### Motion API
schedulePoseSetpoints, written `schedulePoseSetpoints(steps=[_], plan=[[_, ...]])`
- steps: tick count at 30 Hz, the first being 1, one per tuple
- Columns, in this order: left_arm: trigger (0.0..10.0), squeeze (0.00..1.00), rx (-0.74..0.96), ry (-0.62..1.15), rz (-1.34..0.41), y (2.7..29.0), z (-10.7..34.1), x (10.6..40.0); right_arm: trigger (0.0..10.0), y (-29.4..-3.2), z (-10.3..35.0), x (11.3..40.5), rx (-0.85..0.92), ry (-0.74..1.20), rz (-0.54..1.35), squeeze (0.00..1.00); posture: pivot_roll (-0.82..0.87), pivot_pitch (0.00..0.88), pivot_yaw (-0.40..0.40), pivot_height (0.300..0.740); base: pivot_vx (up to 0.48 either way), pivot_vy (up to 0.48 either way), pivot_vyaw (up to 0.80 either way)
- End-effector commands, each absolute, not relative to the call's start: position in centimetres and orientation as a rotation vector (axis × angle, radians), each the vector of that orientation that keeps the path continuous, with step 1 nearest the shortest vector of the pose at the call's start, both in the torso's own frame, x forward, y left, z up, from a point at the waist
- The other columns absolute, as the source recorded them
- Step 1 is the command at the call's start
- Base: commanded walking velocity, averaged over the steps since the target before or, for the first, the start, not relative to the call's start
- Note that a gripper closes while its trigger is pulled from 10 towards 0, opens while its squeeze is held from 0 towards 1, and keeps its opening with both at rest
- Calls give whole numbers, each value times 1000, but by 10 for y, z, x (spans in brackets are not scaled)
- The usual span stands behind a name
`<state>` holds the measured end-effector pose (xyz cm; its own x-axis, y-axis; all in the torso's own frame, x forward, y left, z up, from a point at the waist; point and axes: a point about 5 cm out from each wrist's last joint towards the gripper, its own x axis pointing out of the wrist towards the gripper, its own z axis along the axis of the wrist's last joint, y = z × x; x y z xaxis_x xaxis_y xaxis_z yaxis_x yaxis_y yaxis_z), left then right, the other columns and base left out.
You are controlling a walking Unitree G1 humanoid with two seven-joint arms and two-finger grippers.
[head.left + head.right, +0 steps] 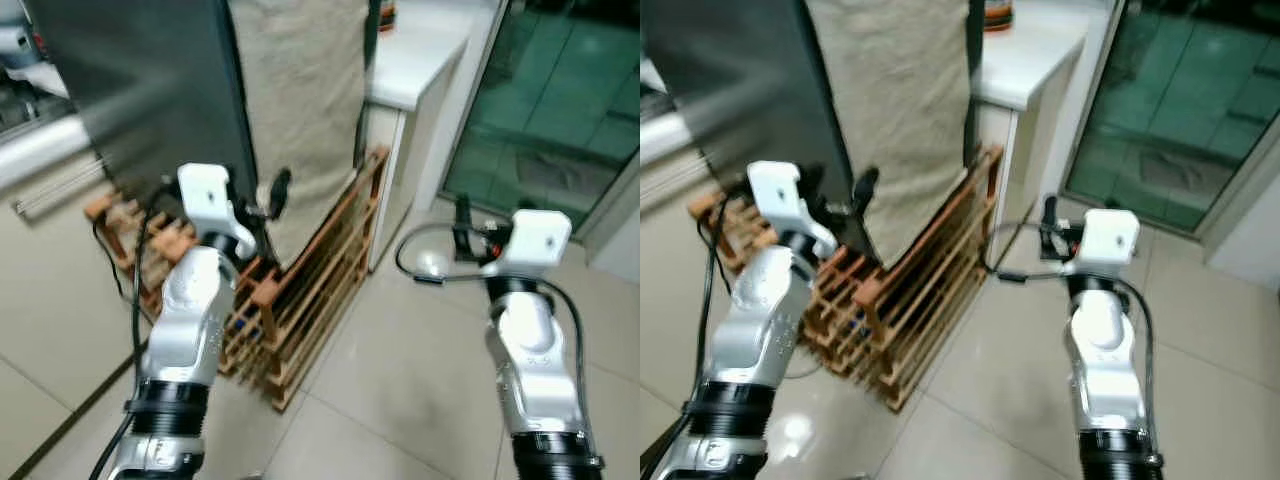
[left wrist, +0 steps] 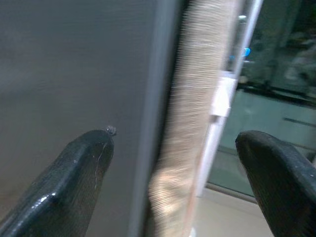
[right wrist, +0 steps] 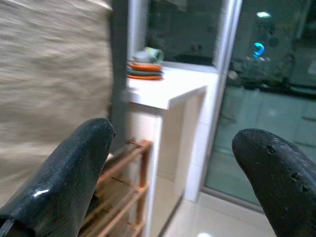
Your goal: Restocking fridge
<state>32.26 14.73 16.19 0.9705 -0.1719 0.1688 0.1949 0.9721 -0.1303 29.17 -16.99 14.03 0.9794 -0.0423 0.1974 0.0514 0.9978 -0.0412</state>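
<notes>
The fridge (image 1: 150,90) is a tall dark grey body at the upper left, its door shut, its flat side also in the left wrist view (image 2: 74,64). My left gripper (image 1: 272,196) is raised close to the fridge's right edge, and its fingers (image 2: 74,182) stand wide open with nothing between them. My right gripper (image 1: 462,218) is held up in front of the white counter, open and empty too, its fingers (image 3: 74,182) spread apart. No food item is in either gripper.
A beige cloth (image 1: 300,110) hangs beside the fridge. A wooden slatted rack (image 1: 310,290) stands on the floor below it. A white counter (image 1: 420,50) with stacked plates (image 3: 145,69) stands behind, and a glass door (image 1: 560,100) is at the right. Pale floor tiles (image 1: 400,380) lie ahead.
</notes>
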Motion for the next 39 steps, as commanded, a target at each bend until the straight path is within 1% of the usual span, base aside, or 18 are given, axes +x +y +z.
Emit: schedulePoseSetpoints(steps=[1,5,7,10,11,14,19,22,23,25,26,28,32,33,36,39], plan=[[10000,0,-128,-140,-188,143,163,328,10000,-177,140,292,-52,-192,-65,98,-111,0,-9,740,0,0,0],[10000,0,-109,-108,-178,141,161,335,10000,-175,139,293,-52,-184,-60,98,-114,0,-9,740,0,0,0],[10000,0,-116,-109,-174,140,163,338,10000,-176,139,294,-53,-180,-62,98,-114,0,-9,740,0,0,-800],[10000,0,-121,-116,-160,139,166,341,10000,-176,138,294,-53,-178,-66,94,-114,0,-9,740,0,0,0],[10000,0,-116,-116,-114,141,167,344,10000,-176,138,293,-52,-183,-64,98,-121,0,-4,740,0,0,0],[10000,0,-97,-110,-66,142,168,348,10000,-176,138,293,-51,-181,-63,102,-121,0,-4,740,0,0,0],[10000,0,-76,-100,-57,144,168,350,10000,-177,138,292,-54,-181,-67,102,-126,0,5,740,0,0,0],[10000,0,-58,-104,-136,160,160,323,10000,-185,141,275,-48,-212,-103,98,-128,0,19,740,0,0,0],[10000,0,-58,-104,-136,160,160,323,10000,-185,141,275,-48,-212,-103,98,-128,0,19,740,0,0,0],[10000,0,-16,-88,-220,167,148,292,10000,-188,136,254,-63,-198,-108,98,-104,0,14,740,0,0,0],[10000,0,-14,-53,-244,175,136,261,10000,-192,128,235,-75,-158,-113,94,-89,0,3,740,0,0,0],[10000,0,-51,-44,-202,178,135,245,10000,-196,124,222,-81,-137,-124,98,-75,0,-9,740,0,0,0],[10000,0,-84,-89,-148,175,145,242,10000,-199,127,216,-88,-152,-146,98,-64,0,-17,740,0,0,0],[10000,0,-81,-142,-91,175,156,245,10000,-199,132,213,-85,-176,-160,98,-62,0,-25,740,0,0,0],[10000,0,-130,-169,5,179,161,254,10000,-199,139,217,-72,-213,-178,86,-75,0,-20,740,0,0,0],[10000,0,-153,-176,19,176,161,257,10000,-200,140,220,-26,-211,-196,75,-87,0,-19,740,0,0,0]])
